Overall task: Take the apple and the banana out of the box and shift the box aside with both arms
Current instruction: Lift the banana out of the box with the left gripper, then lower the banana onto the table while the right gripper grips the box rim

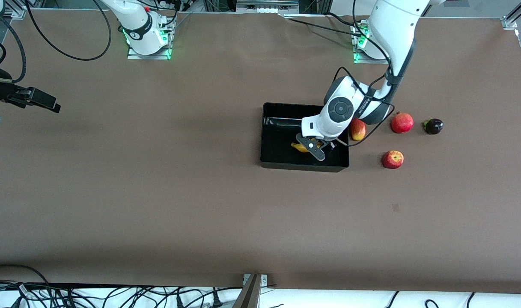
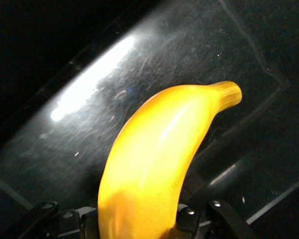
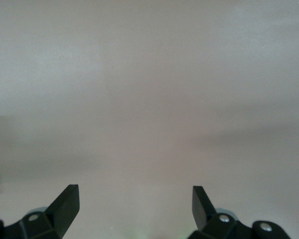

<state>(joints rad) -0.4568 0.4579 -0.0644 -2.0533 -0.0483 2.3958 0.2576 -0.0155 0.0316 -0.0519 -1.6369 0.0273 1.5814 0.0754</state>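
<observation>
So the left gripper [image 1: 314, 149] is down inside the black box [image 1: 281, 160], clamped shut on the banana [image 1: 301, 147]. In the left wrist view the banana [image 2: 159, 164] fills most of the shot with the glossy box floor [image 2: 89, 89] right under it; I can't tell if it's touching the floor.

Clutter-wise, everything else sits toward the left arm's end of the table. An oblong red-yellow fruit [image 1: 357, 129] is just beside the box wall at about 2 o'clock from the gripper, partly tucked under the left arm's wrist. The apple [image 1: 392, 159] is at roughly 4 o'clock from that fruit, near the box but apart from it, and nearer the front camera. The crowned red fruit [image 1: 402, 122] and the dark purple one [image 1: 433, 126] line up past the oblong one at 3 o'clock. A black cable loops off the wrist over the oblong fruit.

The box's low walls hem in the gripper; inside, the bare floor is at 10 to 11 o'clock. The table [image 1: 157, 192] is bare brown toward 9 o'clock and 6 o'clock.

The right gripper [image 1: 37, 99] waits over the table edge at the right arm's end, fingers [image 3: 65, 206] spread apart, holding nothing.
</observation>
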